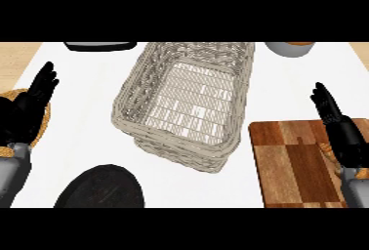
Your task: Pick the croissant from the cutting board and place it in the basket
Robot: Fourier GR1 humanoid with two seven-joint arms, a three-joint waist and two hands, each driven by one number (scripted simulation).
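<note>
A grey wicker basket (189,105) stands empty in the middle of the white counter. At the lower right lies a wooden cutting board (292,166) of light and dark strips. My right hand (344,139) is over the board's right part, open, fingers straight and pointing away. Just a tan sliver of the croissant (326,150) shows at the hand's left edge; the hand hides the rest. My left hand (25,117) rests open at the far left, fingers up, holding nothing.
A black round plate (101,188) lies at the lower left, near the basket's front corner. A brown woven mat (42,114) sits under my left hand. A dark object (101,46) and a grey bowl (290,48) stand along the far edge.
</note>
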